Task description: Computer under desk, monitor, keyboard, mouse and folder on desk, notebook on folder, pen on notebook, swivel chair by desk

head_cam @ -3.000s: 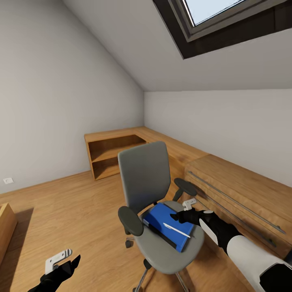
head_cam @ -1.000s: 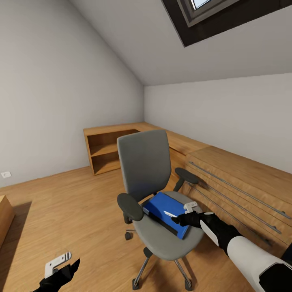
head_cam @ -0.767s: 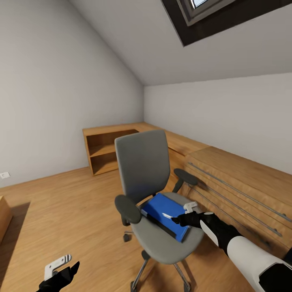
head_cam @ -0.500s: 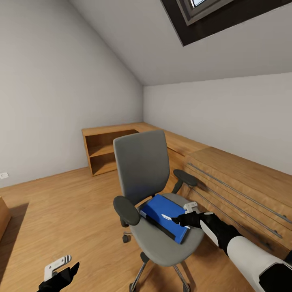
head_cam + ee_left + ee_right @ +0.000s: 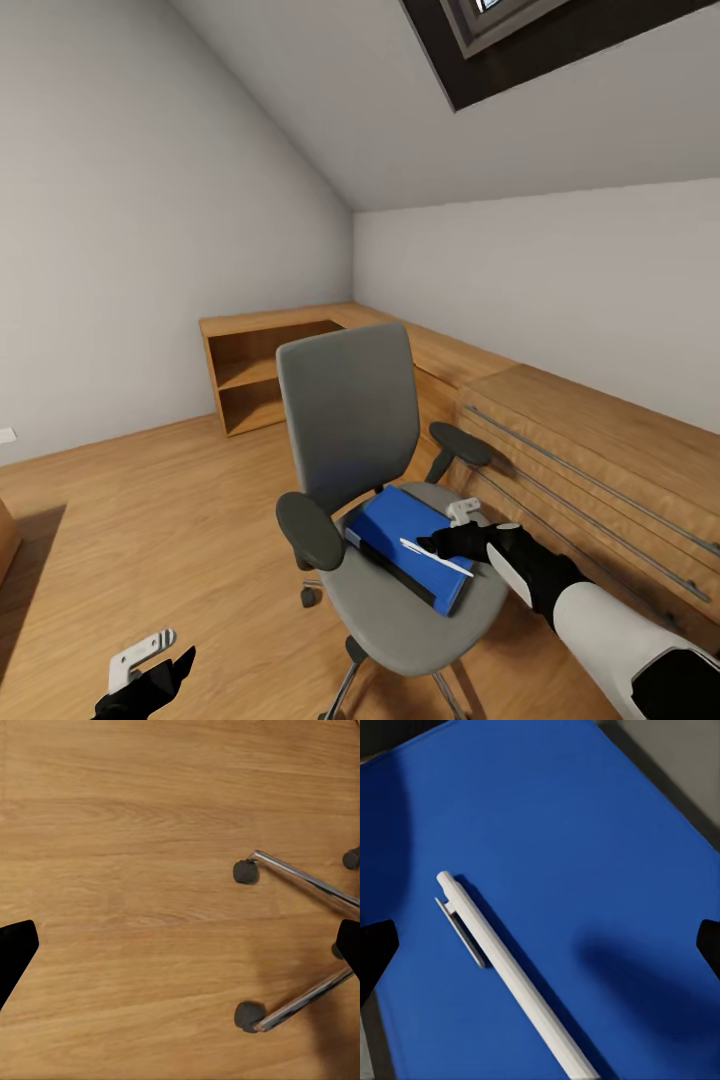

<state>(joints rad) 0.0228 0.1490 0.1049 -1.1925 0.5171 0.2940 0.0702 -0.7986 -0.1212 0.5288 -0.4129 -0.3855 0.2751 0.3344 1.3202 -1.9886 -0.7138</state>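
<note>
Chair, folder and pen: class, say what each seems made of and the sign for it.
Chair: matte grey seat and back, probably fabric; legs mirror-bright, likely chromed metal.
Folder: smooth bright blue, plastic or coated card; can't tell which.
Pen: plain white with a clip, probably plastic.
</note>
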